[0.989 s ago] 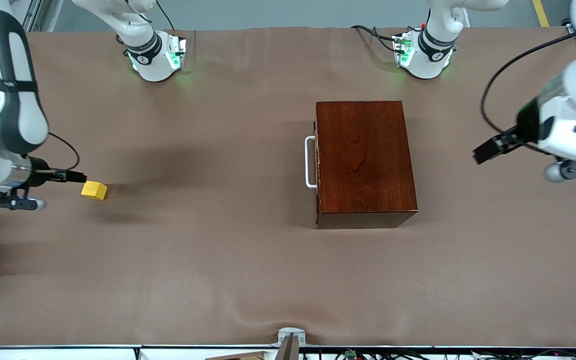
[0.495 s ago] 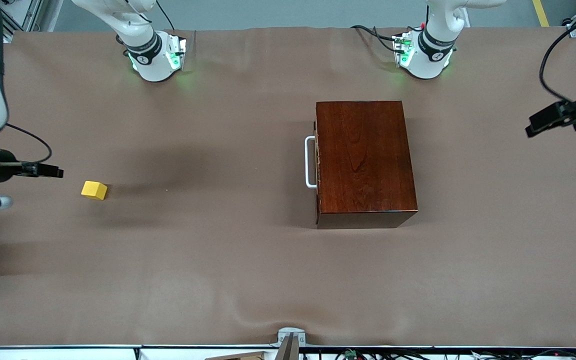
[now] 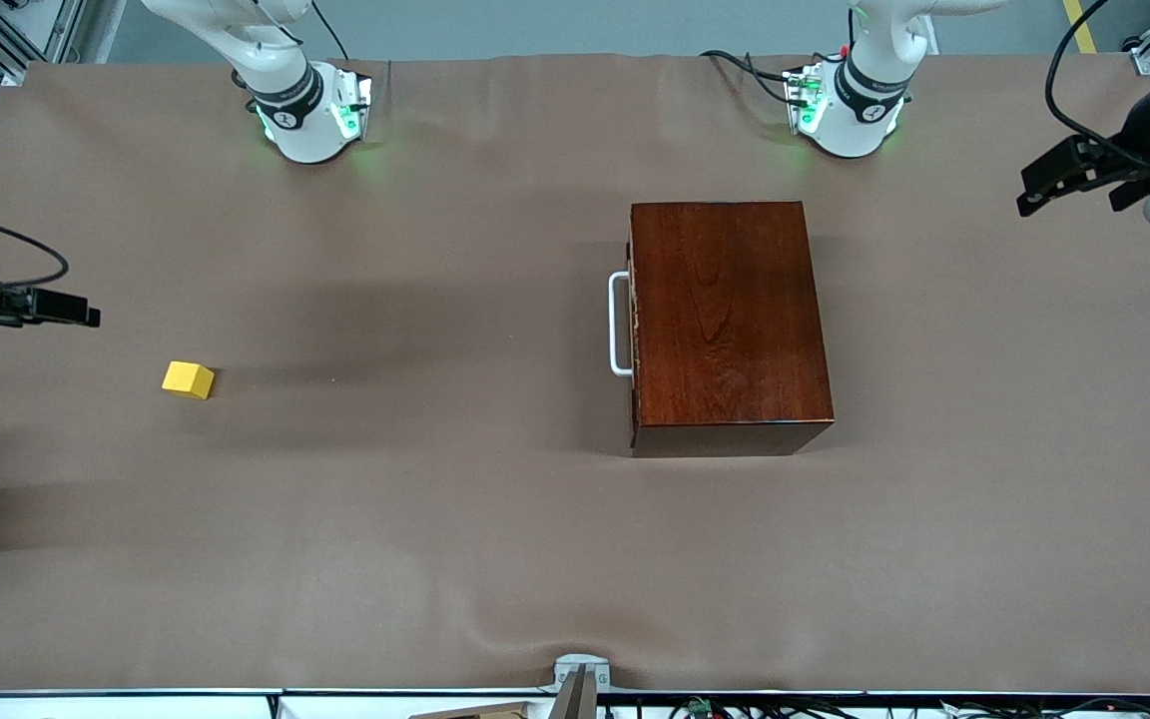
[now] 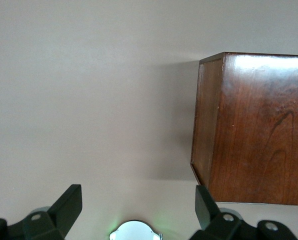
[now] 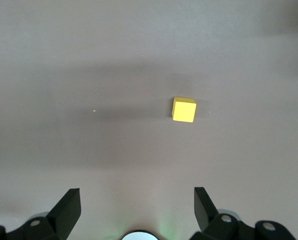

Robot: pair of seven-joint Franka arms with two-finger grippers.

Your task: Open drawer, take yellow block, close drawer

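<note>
The wooden box [image 3: 728, 325] stands in the middle part of the table [image 3: 435, 539], and I take it as the landmark. Its drawer [image 3: 633, 322] is shut: the front sits flush with the box body, and the white handle [image 3: 618, 325] points toward the right arm's end of the table.

The yellow block [image 3: 188, 379] lies on the bare table, well apart from the box, on the handle side and toward the right arm's end. It is a little nearer to the front camera than the middle of the box. Nothing touches it.

The right gripper [image 3: 76, 309] hangs over the table edge at the right arm's end, well apart from the box and near the block but not over it. In the right wrist view its two fingers [image 5: 66, 206] are spread wide with nothing between them, and the block [image 5: 183, 109] lies free on the cloth.

The left gripper [image 3: 1059, 180] is over the table at the left arm's end, on the box side away from the handle. Its fingers [image 4: 69, 205] are also spread wide and empty, and one corner of the box [image 4: 254, 127] shows in that view.

My judgement: the block is out, the drawer is closed, both hands are released and away from the things. So the task looks finished, and I see no step left to do
</note>
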